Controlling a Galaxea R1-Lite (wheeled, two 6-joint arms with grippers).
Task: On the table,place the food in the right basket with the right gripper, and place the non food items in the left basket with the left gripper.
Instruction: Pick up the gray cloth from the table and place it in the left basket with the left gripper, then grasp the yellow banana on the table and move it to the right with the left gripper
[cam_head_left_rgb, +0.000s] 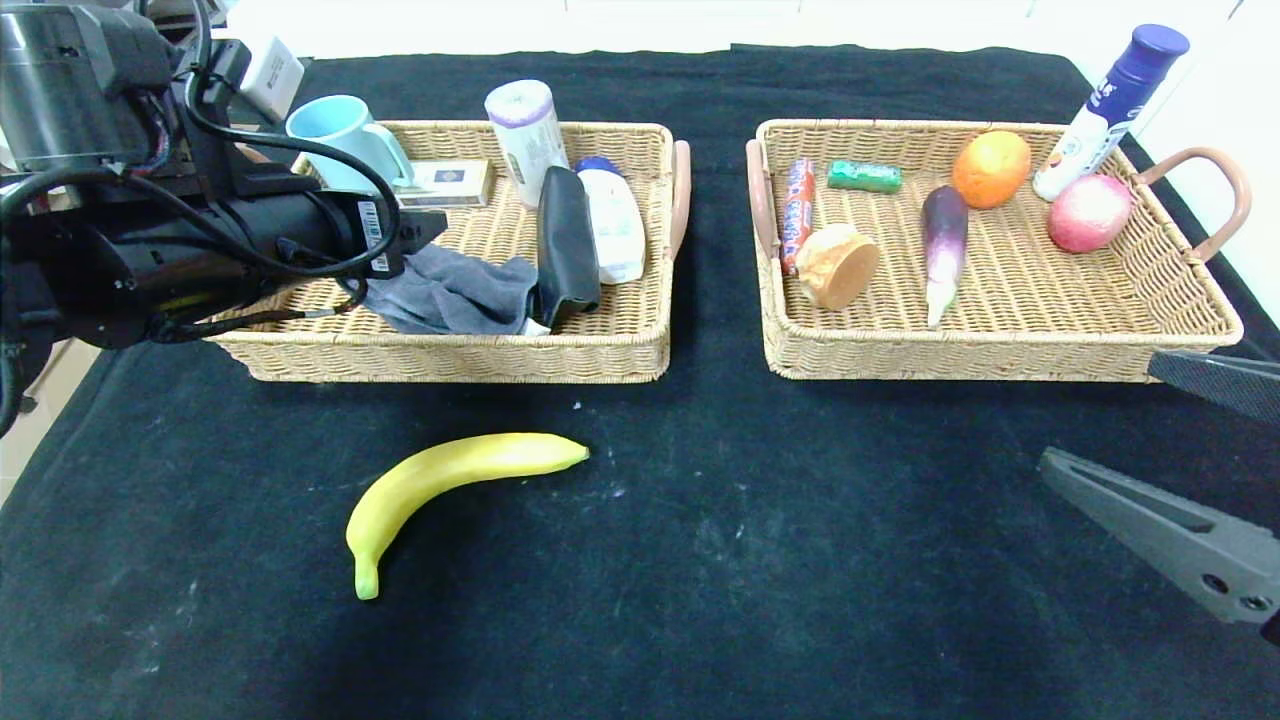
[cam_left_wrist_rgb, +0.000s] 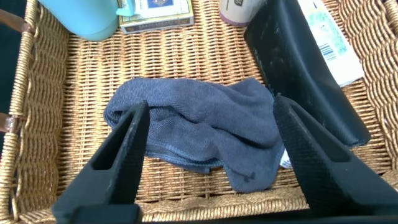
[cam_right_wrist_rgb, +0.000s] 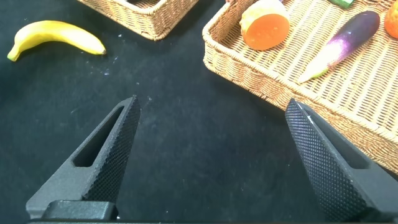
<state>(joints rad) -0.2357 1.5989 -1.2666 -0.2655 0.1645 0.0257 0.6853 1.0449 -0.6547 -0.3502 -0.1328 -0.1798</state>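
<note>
A yellow banana (cam_head_left_rgb: 455, 475) lies on the black table in front of the left basket (cam_head_left_rgb: 450, 360); it also shows in the right wrist view (cam_right_wrist_rgb: 56, 35). My left gripper (cam_left_wrist_rgb: 210, 106) is open and empty, just above a grey cloth (cam_left_wrist_rgb: 199, 127) that lies in the left basket. My right gripper (cam_head_left_rgb: 1100, 412) is open and empty, high over the table in front of the right basket (cam_head_left_rgb: 1000, 355), far to the right of the banana. The right basket holds a bread roll (cam_head_left_rgb: 838, 265), an eggplant (cam_head_left_rgb: 943, 245), an orange (cam_head_left_rgb: 990, 168), an apple (cam_head_left_rgb: 1088, 212) and a red candy roll (cam_head_left_rgb: 797, 210).
The left basket also holds a blue mug (cam_head_left_rgb: 345, 135), a card box (cam_head_left_rgb: 445, 182), a white roll (cam_head_left_rgb: 525, 135), a black case (cam_head_left_rgb: 567, 245) and a white bottle (cam_head_left_rgb: 615, 225). A blue-capped spray bottle (cam_head_left_rgb: 1110, 110) leans in the right basket's far corner, and a green pack (cam_head_left_rgb: 864, 176) lies near the basket's left end.
</note>
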